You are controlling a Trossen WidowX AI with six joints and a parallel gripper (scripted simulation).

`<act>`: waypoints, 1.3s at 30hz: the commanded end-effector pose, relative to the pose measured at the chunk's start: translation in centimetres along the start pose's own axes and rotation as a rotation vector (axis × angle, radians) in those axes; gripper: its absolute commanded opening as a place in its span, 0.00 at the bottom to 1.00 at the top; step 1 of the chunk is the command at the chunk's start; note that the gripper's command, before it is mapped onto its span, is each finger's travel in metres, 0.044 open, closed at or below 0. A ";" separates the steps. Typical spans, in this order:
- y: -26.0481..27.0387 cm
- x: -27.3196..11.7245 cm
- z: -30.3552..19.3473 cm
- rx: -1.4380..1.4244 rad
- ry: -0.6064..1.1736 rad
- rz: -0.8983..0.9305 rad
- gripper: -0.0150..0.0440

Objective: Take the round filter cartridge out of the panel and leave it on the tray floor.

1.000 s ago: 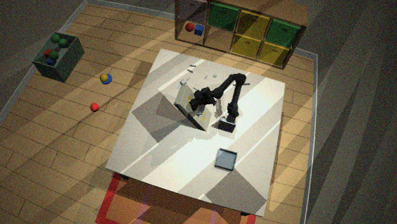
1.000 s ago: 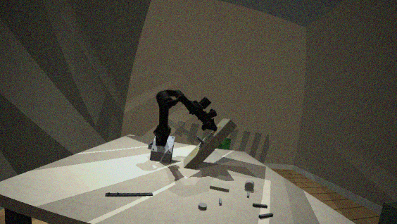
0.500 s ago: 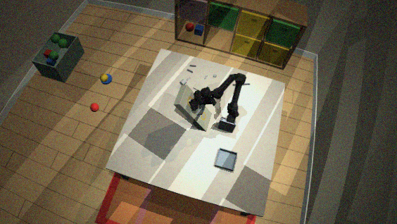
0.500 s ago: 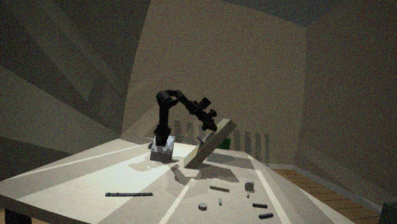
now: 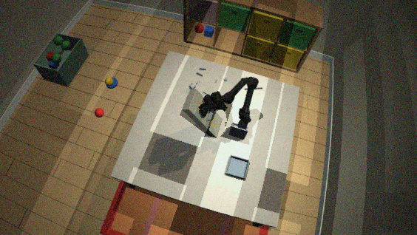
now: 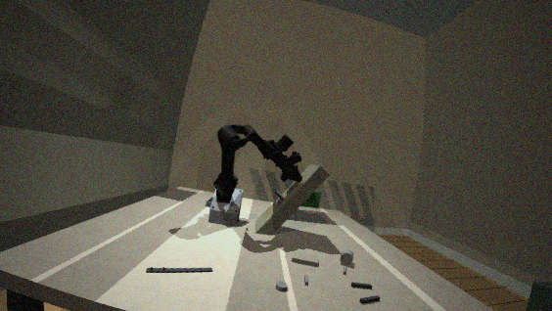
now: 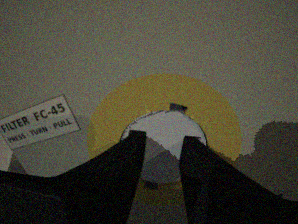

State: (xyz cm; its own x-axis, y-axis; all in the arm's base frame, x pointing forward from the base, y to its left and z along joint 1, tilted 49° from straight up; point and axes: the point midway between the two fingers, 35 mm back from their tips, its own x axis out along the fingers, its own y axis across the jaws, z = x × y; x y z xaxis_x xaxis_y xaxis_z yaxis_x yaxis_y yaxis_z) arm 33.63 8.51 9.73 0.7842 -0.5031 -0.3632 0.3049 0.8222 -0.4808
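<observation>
The round filter cartridge (image 7: 167, 125) sits in the service panel (image 5: 189, 100) (image 6: 295, 201) (image 7: 50, 50), inside a yellow ring (image 7: 165, 90). Its pale face is half shaded, and its two slots are hidden behind the fingertips. My gripper (image 5: 203, 111) (image 6: 295, 180) (image 7: 162, 139) is at the panel face, its fingers partly closed and apart over the cartridge. It appears shut on the middle part of the cartridge's face; how deep the tips reach is hidden. In the top view the arm hides the cartridge. The tray (image 5: 237, 168) is empty on the table, away from the panel.
The panel leans up from the table (image 5: 166, 103), with a grey knob (image 5: 209, 117) (image 6: 278, 196) below the gripper. A label (image 7: 37, 120) reads "FILTER FC-45". A dark bar (image 6: 179, 270) and several small parts lie behind the panel. The arm base (image 5: 237, 131) (image 6: 225, 213) stands near the panel.
</observation>
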 end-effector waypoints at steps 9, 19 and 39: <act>0.0 0.4 -0.1 -0.096 0.008 0.008 0.25; 0.0 0.7 -0.2 -0.435 0.011 0.010 0.25; 0.0 0.8 -0.2 -1.132 0.007 0.014 0.25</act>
State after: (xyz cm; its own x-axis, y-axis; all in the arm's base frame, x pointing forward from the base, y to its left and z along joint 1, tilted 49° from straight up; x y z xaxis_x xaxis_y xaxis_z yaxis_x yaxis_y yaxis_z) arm 33.70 8.64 9.55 0.7880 -0.4925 -0.3695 -0.3102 0.2007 -0.9292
